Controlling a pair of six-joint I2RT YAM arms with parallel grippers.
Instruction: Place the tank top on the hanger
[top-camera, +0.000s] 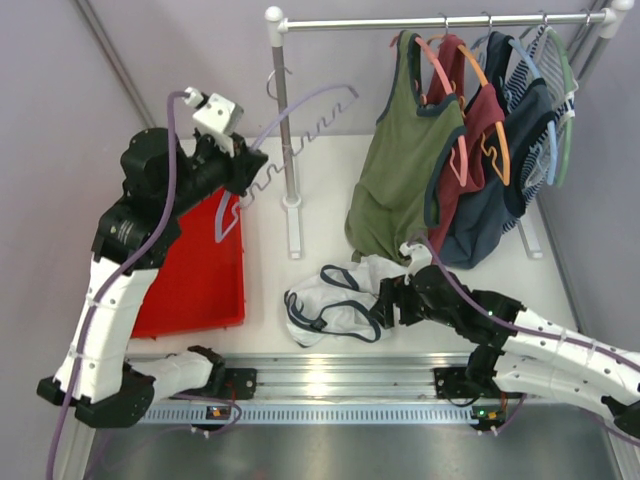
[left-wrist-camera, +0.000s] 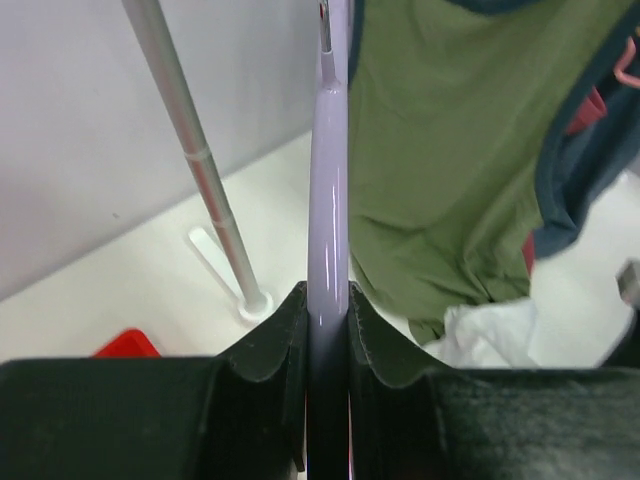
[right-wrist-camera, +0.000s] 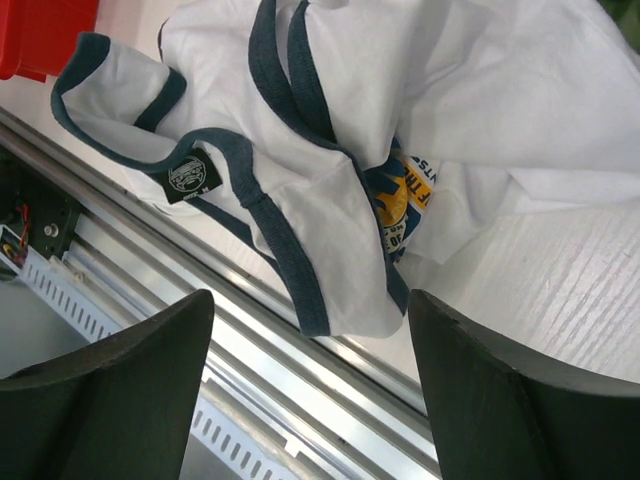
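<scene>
Left claw (left-wrist-camera: 328, 305) clamped on hanger (left-wrist-camera: 328, 180), raised ready for dressing; right claw (right-wrist-camera: 310, 305) gapes empty over crumpled tank top (right-wrist-camera: 300, 190), poised for grab.

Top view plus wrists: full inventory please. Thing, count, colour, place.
tank top: 1, white with navy trim, crumpled on the table, front centre
hanger: 1, lavender, held up over the table's left side
tray: 1, red, table left
rack: 1, white and silver, back of the table
green top: 1, olive, hung on the rack, leftmost
other tops: at least 3, maroon, navy, striped, hung to the right of the green one
rack hangers: several, orange, pink, blue, green, under those tops
table: 1, white
left gripper: shut on the hanger
right gripper: open, at the tank top's near edge
</scene>
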